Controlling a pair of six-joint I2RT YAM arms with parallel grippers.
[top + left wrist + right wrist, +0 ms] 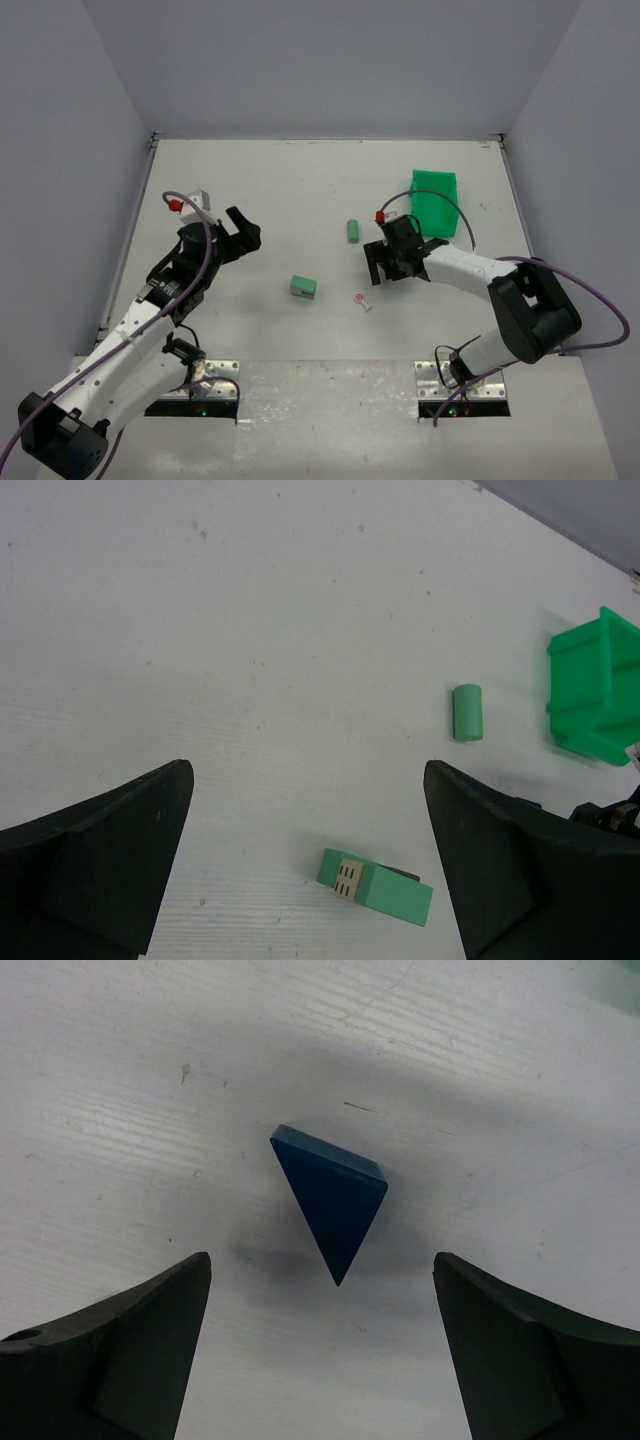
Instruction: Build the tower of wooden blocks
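A light green block with a tan patterned face (303,287) lies on its side mid-table; in the left wrist view (375,886) it lies low between my fingers and farther out. A light green cylinder (352,230) lies beyond it and also shows in the left wrist view (467,712). A dark blue triangular wedge (330,1192) lies flat just ahead of my right gripper (320,1260), which is open and empty. In the top view my right gripper (385,262) hides the wedge. My left gripper (245,232) is open, empty and left of the block (305,775).
A bright green plastic bin (434,202) stands at the back right, behind my right gripper; it also shows in the left wrist view (595,690). A small red-and-white scrap (362,300) lies near the block. Grey walls enclose the white table (300,180).
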